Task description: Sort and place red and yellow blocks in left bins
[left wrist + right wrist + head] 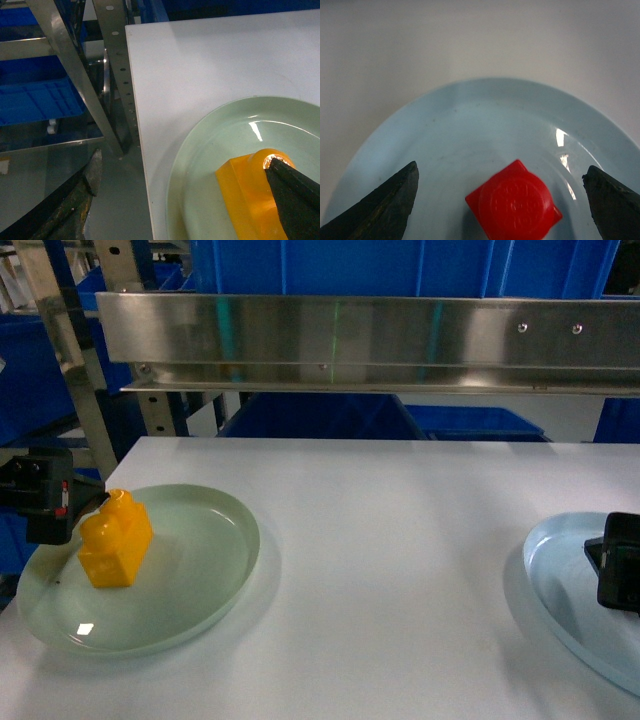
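Observation:
The orange-yellow block (115, 540) stands on a green plate (200, 580) at the table's left. My left gripper (40, 495) is open beside it at the table's left edge. In the left wrist view one finger (80, 200) hangs past the table edge and the other (295, 200) lies over the yellow block's (245, 195) stud. The red block (515, 205) sits on a pale-blue plate (470, 120), between the spread fingers of my open right gripper (501, 170). In the head view the right gripper (620, 560) hides the red block. A blue bin (30, 380) shows left of the table.
A steel shelf rail (360, 340) runs across above the table's far edge, with blue crates (400, 265) on it and more (320, 420) below. Perforated rack posts (117, 75) stand off the table's left edge beside a blue crate (35, 100). White tabletop (400, 540) lies between the plates.

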Motion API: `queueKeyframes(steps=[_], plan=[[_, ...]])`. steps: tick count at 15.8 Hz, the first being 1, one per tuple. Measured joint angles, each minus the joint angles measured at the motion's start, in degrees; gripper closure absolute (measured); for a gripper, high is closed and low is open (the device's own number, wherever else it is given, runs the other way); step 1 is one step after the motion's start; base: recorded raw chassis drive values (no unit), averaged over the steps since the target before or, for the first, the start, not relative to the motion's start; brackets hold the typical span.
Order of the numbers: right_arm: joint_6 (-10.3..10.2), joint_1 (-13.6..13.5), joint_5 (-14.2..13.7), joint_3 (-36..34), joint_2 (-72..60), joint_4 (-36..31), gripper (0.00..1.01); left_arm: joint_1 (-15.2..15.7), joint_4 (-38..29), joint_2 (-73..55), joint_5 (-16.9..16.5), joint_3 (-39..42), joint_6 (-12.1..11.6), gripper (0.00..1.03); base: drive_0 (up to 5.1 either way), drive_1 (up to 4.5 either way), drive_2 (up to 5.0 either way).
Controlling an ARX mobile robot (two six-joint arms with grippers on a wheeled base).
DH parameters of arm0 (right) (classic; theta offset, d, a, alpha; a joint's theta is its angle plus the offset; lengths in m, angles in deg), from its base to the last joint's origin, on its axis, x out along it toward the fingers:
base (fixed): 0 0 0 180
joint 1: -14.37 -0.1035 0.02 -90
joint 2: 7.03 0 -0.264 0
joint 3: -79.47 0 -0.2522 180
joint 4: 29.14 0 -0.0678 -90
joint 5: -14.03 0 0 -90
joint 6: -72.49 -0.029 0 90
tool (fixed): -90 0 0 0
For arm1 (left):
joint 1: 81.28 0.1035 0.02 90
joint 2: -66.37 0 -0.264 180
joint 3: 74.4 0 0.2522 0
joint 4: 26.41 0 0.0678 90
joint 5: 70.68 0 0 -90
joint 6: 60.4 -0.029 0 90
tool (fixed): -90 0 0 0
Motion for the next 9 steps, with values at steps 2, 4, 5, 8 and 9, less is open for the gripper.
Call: queueKeyframes(steps=[2, 4, 5, 8, 9], plan=[[-0.2, -0.1, -0.1, -2.1, 1.1, -0.7, 0.03, 0.0, -0.3, 0.0, -0.2, 0.2, 0.0, 0.05, 0.0, 0.00, 0.0], [-0.2, -0.5, -0.3, -3.8, 2.6, -2.2, 0.03, 0.0, -0.5, 0.1, -0.3, 0.4, 0.0, 0.05, 0.0, 0.00, 0.0], [-0.2, -0.5, -0.4, -4.2, 2.4, -2.9, 0.03, 0.0, -0.4, 0.1, -0.3, 0.4, 0.0, 0.05, 0.0, 0.00, 0.0], [-0.2, -0.4, -0.5, -4.1, -0.2, -3.5, 0.03, -0.3, -0.4, 0.1, -0.2, 0.4, 0.0, 0.05, 0.0, 0.00, 0.0], [-0.1, -0.3, -0.5, -3.9, -0.8, -3.7, 0.03, -0.3, -0.3, 0.2, -0.1, 0.4, 0.0, 0.05, 0.0, 0.00, 0.0]])
